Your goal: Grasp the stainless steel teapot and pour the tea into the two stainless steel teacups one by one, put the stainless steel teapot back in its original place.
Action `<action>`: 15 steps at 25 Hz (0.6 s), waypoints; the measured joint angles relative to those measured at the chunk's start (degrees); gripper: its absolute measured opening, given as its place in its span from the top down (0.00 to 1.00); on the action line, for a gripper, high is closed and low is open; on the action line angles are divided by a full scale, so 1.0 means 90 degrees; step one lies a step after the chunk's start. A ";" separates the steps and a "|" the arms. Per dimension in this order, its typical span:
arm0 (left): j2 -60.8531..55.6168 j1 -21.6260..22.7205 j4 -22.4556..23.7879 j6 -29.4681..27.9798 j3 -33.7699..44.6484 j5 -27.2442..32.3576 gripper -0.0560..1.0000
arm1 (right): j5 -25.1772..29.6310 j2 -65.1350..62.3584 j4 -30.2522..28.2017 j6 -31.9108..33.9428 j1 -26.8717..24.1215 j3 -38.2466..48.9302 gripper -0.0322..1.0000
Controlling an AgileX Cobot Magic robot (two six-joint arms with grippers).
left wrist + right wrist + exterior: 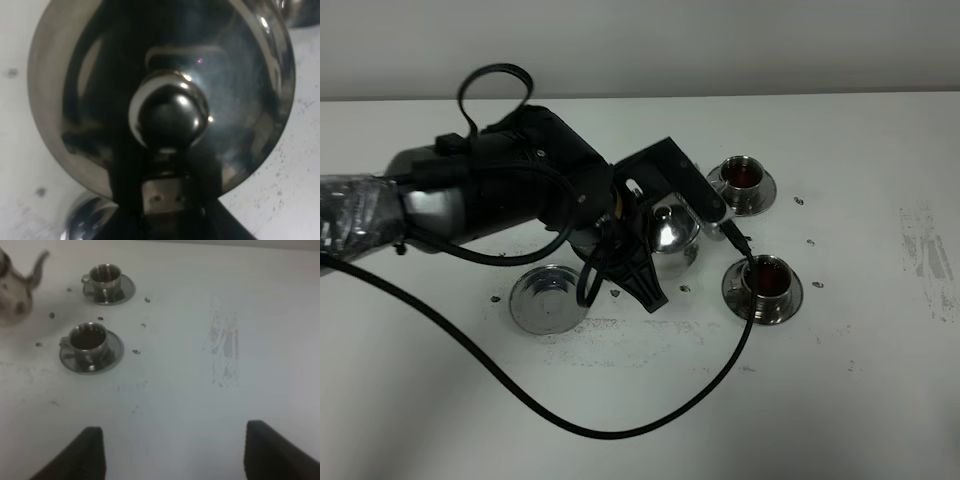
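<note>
The white table [840,400] carries everything, and the left arm [470,195] reaches in from its left edge toward the middle, a black cable looping off it toward the near edge. Under the arm's wrist sits the stainless steel teapot [672,228], roughly central on the table, its spout [732,236] pointing toward the farther teacup. That cup on its saucer stands right of centre; the farther teacup [742,178] stands behind it, toward the far edge. Both cups show dark tea inside, so pouring looks done and the return leg is what is left. The empty saucer [548,297], the pot's home, lies left of the pot and a little nearer the front edge, apart from it.

Risk from here, as a judgement: the spout tip is toward the farther cup, so swinging the pot left could clip the rim and tip tea out; any tea left in a tilted pot could dribble on the table; and a polished handle in a small grip could let the pot swing and land off the saucer's rim.

The left gripper [165,195] is clamped tight on what seems to be the pot's handle, just beside the lid knob [172,117] in the wrist view. The right gripper [172,452] stands wide over bare table, holding nothing
</note>
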 joint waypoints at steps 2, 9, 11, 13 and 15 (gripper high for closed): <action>-0.0265 0.0089 -0.0013 -0.0130 0.0000 0.0221 0.76 | 0.0000 0.0000 0.0000 0.0000 0.0000 0.0000 0.39; -0.0839 0.0431 0.0013 -0.0467 0.0081 0.1073 0.76 | 0.0000 0.0000 0.0000 0.0006 0.0000 0.0000 0.39; -0.1032 0.0489 -0.0009 -0.0568 0.0344 0.1063 0.76 | 0.0000 0.0000 0.0000 0.0006 0.0000 0.0000 0.39; -0.1232 0.0518 -0.0009 -0.0746 0.0696 0.0929 0.76 | 0.0000 0.0000 0.0000 0.0006 0.0000 0.0000 0.39; -0.1433 0.0586 -0.0062 -0.0913 0.1120 0.0709 0.76 | 0.0000 0.0000 0.0000 0.0006 0.0000 0.0000 0.39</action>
